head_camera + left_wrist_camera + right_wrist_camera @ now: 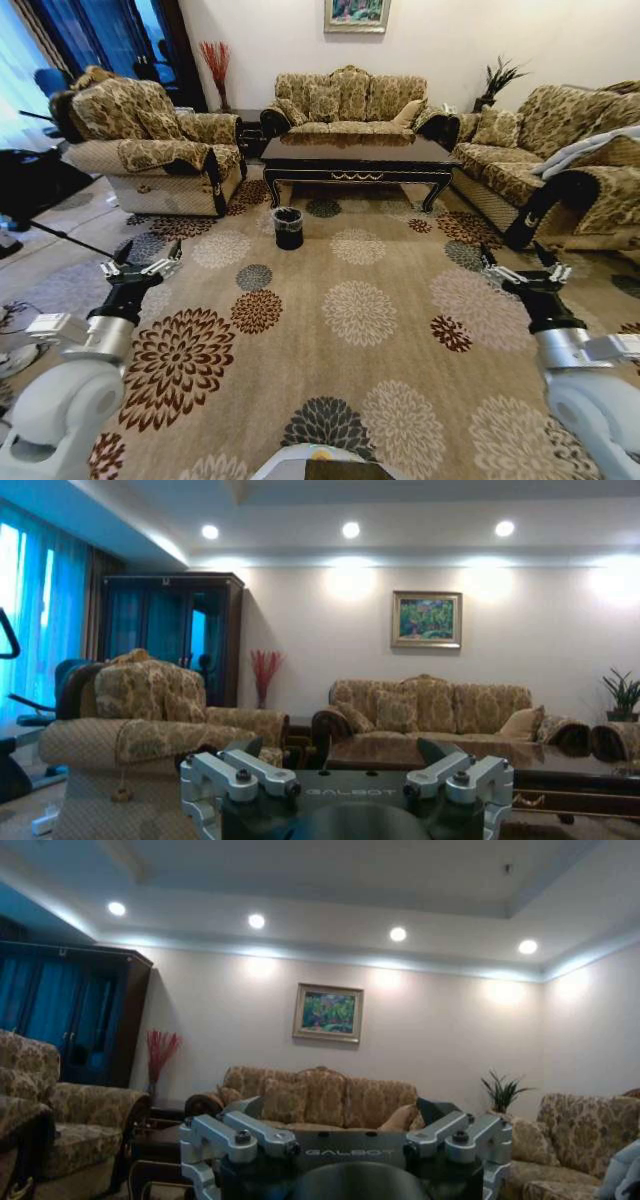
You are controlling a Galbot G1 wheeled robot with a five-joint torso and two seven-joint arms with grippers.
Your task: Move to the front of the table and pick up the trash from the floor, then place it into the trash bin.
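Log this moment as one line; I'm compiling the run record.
left end effector: open, raised | right end effector: open, raised | small round black trash bin: upright on patterned carpet before long dark glossy coffee table

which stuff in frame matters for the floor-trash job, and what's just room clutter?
Job:
- table
- trash bin, on the floor left of the table's front
- left gripper and right gripper, both open, held over the carpet
- trash: can't make any out

Clutter:
- sofa
- armchair
- painting

Carpet [390, 330] with flower medallions; on it stand the table [355, 160], the bin [288, 228] just before it, sofas around.
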